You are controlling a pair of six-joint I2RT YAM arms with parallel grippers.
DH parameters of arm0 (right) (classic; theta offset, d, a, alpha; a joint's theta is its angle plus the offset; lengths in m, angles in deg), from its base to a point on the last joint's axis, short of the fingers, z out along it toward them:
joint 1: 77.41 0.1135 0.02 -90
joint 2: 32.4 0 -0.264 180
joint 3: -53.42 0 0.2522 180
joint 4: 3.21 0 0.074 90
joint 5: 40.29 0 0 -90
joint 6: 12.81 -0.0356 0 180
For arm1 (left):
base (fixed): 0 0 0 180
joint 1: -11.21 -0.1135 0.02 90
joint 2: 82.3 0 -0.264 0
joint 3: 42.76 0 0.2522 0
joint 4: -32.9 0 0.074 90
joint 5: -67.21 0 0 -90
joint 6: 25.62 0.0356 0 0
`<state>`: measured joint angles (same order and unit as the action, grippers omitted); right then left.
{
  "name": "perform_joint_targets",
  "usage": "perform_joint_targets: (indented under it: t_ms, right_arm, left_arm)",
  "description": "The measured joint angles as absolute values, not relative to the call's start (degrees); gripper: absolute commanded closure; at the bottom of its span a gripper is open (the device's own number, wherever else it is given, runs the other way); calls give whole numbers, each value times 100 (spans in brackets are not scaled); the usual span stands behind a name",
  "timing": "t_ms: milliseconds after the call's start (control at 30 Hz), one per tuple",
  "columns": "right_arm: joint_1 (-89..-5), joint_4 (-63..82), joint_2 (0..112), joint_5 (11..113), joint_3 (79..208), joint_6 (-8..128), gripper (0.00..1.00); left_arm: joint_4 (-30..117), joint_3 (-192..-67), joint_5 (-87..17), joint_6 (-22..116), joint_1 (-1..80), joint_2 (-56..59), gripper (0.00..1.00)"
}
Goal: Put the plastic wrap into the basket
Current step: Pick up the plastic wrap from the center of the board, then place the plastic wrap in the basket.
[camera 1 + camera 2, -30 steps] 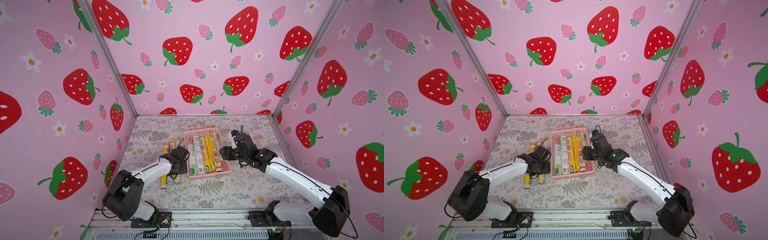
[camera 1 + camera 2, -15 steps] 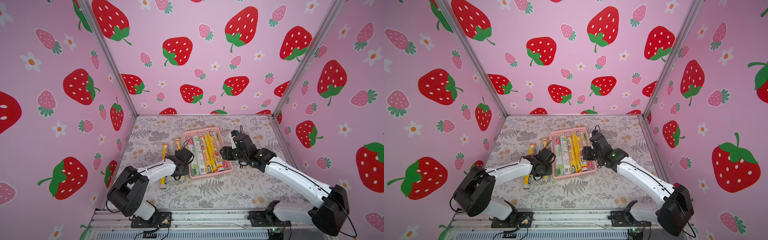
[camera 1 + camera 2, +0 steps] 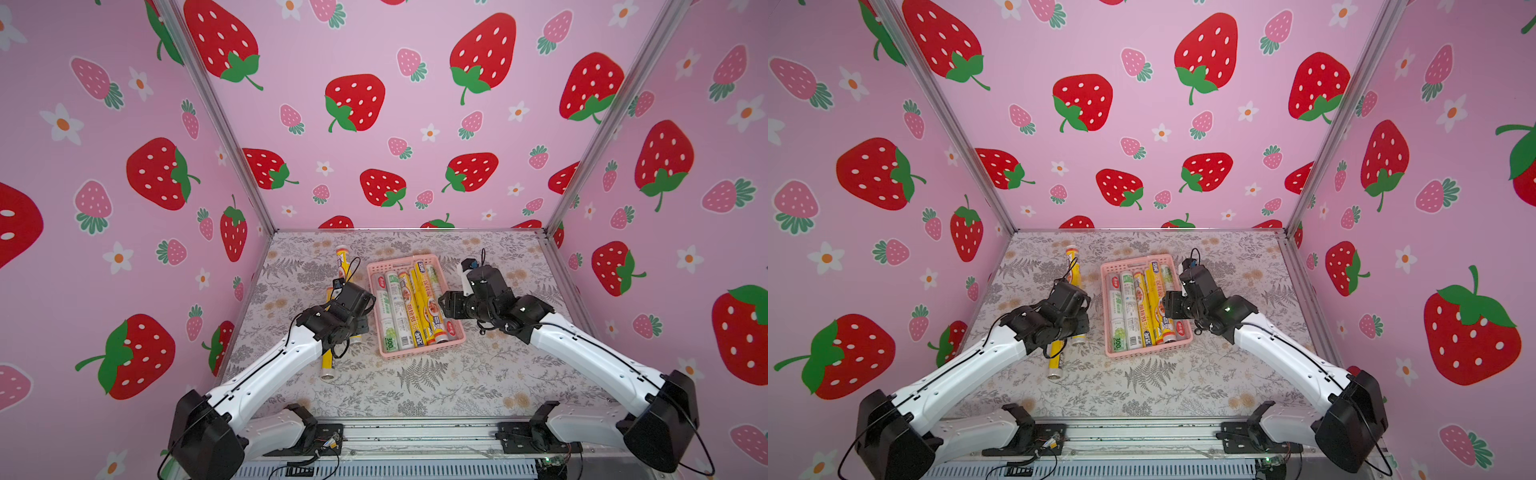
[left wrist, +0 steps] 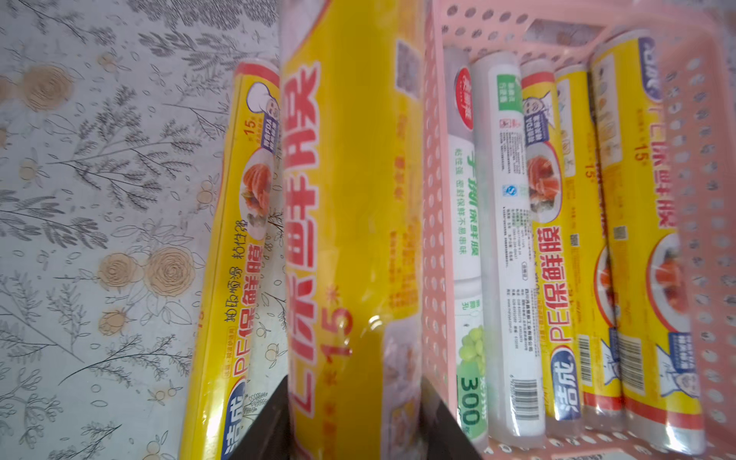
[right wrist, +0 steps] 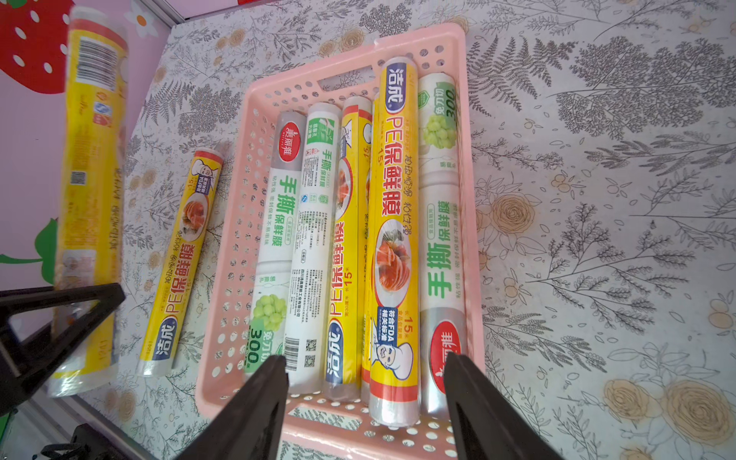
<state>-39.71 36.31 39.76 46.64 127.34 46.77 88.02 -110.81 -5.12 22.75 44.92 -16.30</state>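
Observation:
My left gripper (image 3: 356, 316) (image 4: 354, 384) is shut on a yellow plastic wrap roll (image 3: 343, 266) (image 3: 1073, 266) (image 4: 350, 199), held well above the table along the left wall of the pink basket (image 3: 419, 353) (image 3: 1150, 351) (image 4: 432, 199). In the right wrist view this roll (image 5: 91, 191) is blurred. A second yellow roll (image 3: 326, 361) (image 4: 235, 239) (image 5: 183, 255) lies on the table further left. Several yellow and white rolls (image 3: 411, 307) (image 5: 394, 239) lie side by side in the basket (image 5: 239, 239). My right gripper (image 3: 446, 305) (image 5: 364, 358) hangs open over the basket's right side, holding nothing.
The floral tablecloth (image 3: 415, 386) runs to pink strawberry walls (image 3: 232, 232) on three sides. A metal rail with both arm bases (image 3: 415, 436) lines the front edge. Bare cloth shows in front of the basket and to its right.
My left gripper has closed on the yellow roll beside the basket and raised it from the table. The basket has shifted slightly. The right arm has stayed put.

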Motion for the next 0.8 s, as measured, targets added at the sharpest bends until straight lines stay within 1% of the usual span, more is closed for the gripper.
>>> perform_joint_targets:
  t_ms: [167, 433, 567, 667, 800]
  right_arm:
    - [-3976, 3631, 3967, 4697, 12734, 4708, 33]
    - [-4102, 3565, 3740, 4734, 12645, 4752, 33]
    - [-4212, 3545, 3685, 4761, 12546, 4793, 33]
    - [-4244, 3539, 3678, 4774, 12446, 4808, 33]
    - [-4269, 3519, 3628, 4780, 12253, 4813, 33]
  left_arm:
    - [9124, -11151, -356, 2157, 4512, -2037, 60]
    - [9095, -11168, -171, 1725, 4927, -2364, 60]
    - [8623, -11146, -230, 1408, 5181, -2113, 61]
    - [8024, -11063, -249, 1189, 5548, -1744, 61]
    - [7392, -11065, -385, 1010, 5749, -1060, 61]
